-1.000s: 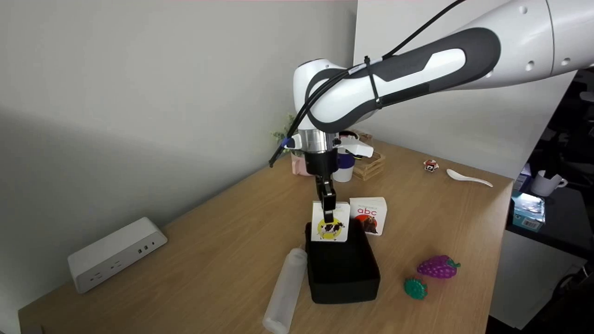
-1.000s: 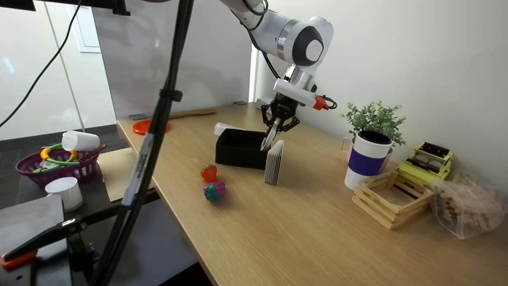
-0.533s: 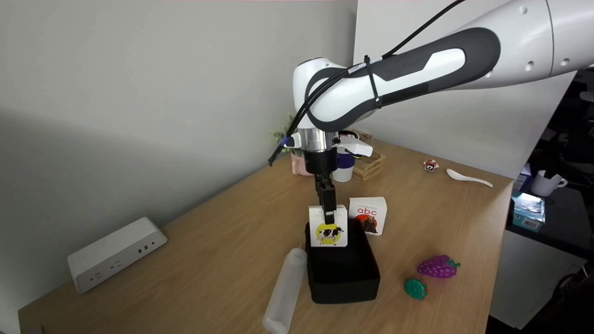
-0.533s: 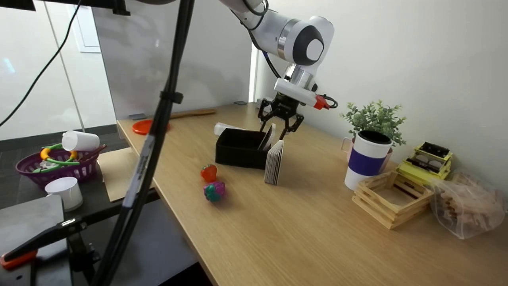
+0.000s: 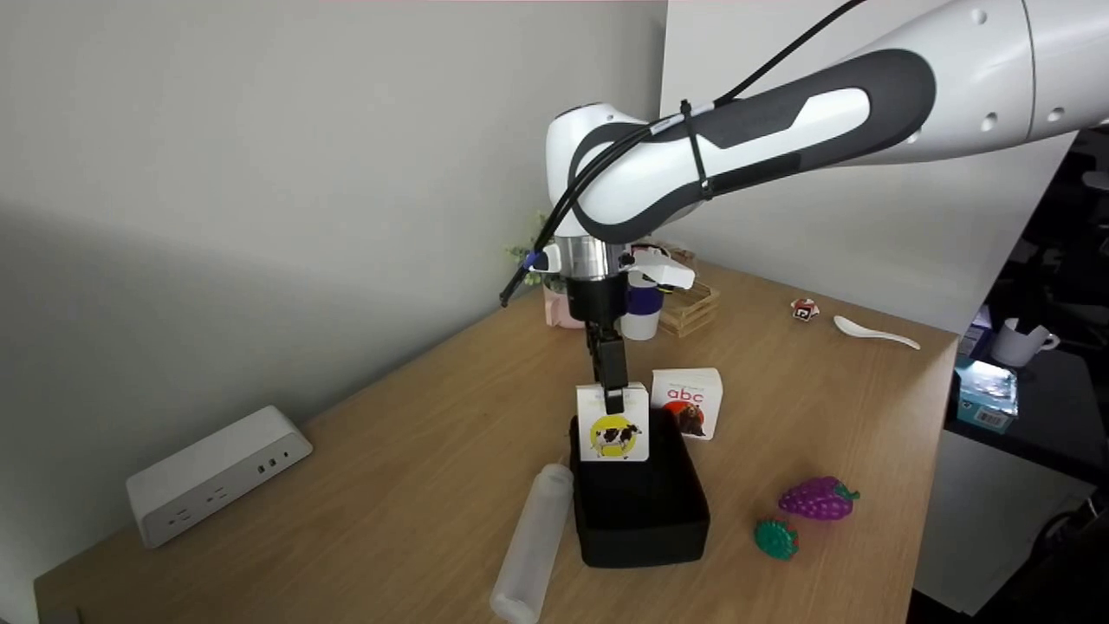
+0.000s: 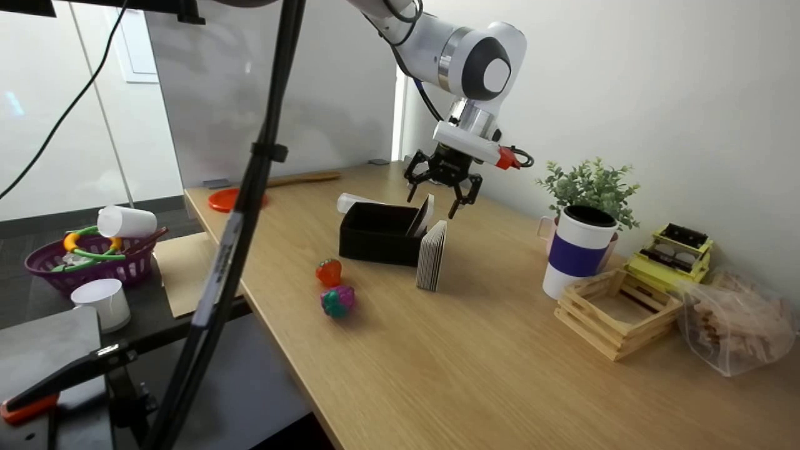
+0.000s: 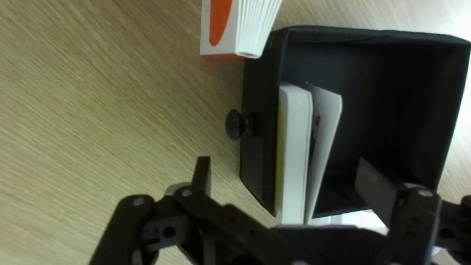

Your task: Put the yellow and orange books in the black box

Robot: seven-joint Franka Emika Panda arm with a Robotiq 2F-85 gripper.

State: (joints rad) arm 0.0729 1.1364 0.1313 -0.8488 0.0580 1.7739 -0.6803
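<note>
Apparent release step: spread, empty gripper hangs above yellow book in black box; orange book, outside, presumably needs grasping next.

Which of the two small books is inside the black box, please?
The yellow cow book, which leans inside the black box; the orange abc book stands outside it, on the table.

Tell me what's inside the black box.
The yellow book stands inside the black box, slightly open, leaning at the wall with the knob, its top above the rim. The floor beneath it is covered, so I cannot tell what's there.
</note>
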